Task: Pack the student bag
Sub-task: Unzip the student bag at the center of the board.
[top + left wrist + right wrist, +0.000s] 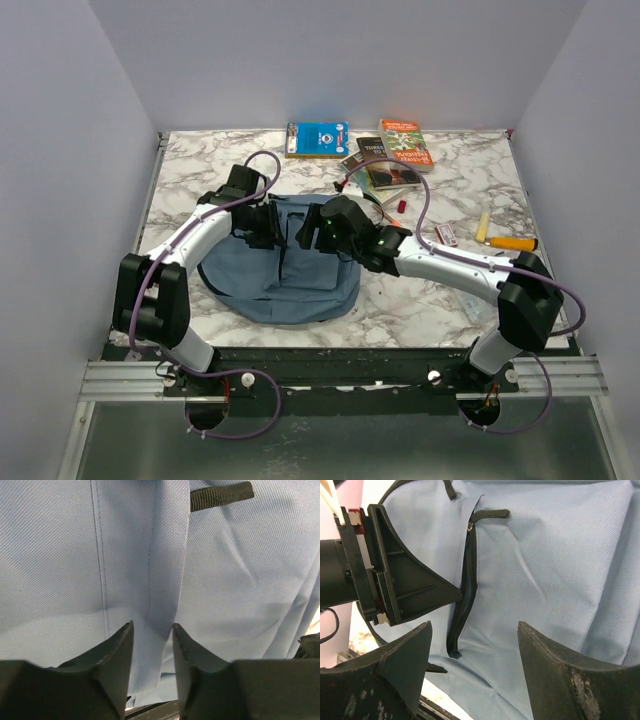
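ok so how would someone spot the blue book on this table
Start at the far edge of the marble table, by the back wall. The blue book lies flat there, left of the overlapping books; it alone has a bright blue cover.

Marbled table (420, 310), pale lilac walls (330, 60)

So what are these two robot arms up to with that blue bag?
They are working on a blue backpack lying flat on the table. The left gripper is closing on a fold of its fabric beside the zipper, while the right gripper hangs open just above the bag. Nothing looks packed yet: the books lie on the far side of the table, beyond the bag.
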`<state>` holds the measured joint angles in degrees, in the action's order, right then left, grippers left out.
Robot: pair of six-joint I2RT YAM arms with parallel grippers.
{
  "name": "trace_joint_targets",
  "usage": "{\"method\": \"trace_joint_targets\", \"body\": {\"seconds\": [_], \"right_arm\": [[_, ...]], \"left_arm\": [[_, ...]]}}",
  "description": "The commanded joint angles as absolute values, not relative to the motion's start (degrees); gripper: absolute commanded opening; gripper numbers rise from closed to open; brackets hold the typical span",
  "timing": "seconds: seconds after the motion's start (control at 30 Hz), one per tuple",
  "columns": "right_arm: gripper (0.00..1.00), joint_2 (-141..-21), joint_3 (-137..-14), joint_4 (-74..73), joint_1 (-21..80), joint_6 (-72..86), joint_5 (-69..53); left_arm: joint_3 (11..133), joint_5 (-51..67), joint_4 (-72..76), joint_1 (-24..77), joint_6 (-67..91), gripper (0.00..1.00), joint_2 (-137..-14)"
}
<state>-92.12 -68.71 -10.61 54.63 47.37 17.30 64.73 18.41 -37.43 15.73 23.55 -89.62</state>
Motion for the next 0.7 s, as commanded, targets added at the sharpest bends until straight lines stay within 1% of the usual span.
{"method": "trace_joint_targets", "body": {"seconds": [0.0, 0.03, 0.13, 0.17, 0.2, 0.23, 0.33, 0.5, 0.67], "right_arm": [[0.72, -95.25, -70.08, -9.49, 54.62, 46.19, 13.67], [0.72, -96.01, -70.54, -9.49, 54.58, 45.95, 12.50], [0.71, -98.83, -72.63, -10.39, 54.66, 44.55, 9.94], [0.71, -99.75, -73.43, -10.88, 54.66, 44.41, 9.32], [0.71, -100.75, -74.07, -11.81, 54.67, 44.23, 9.06], [0.71, -101.56, -74.94, -12.89, 54.67, 43.83, 9.01], [0.73, -103.08, -75.85, -13.82, 55.40, 41.40, 9.22], [0.75, -103.88, -74.18, -10.38, 56.49, 39.19, 10.17], [0.75, -107.16, -76.16, -11.37, 58.97, 33.32, 16.80]], "left_arm": [[65.02, 14.10, -39.46, 15.73, 20.88, 0.33, -88.66], [65.12, 14.15, -39.55, 15.73, 20.52, 0.29, -88.76], [65.80, 14.79, -39.95, 15.73, 19.66, 0.15, -89.62], [65.85, 15.22, -39.99, 15.73, 19.37, 0.10, -89.65], [65.91, 15.37, -39.99, 15.71, 19.32, 0.03, -89.64], [65.91, 15.38, -39.97, 15.73, 19.32, 0.00, -89.34], [65.28, 15.69, -38.66, 15.74, 19.48, 0.00, -86.12], [61.13, 15.73, -33.87, 15.73, 21.49, 0.00, -79.03], [60.56, 15.91, -33.76, 15.64, 22.39, 0.00, -77.96]]}}
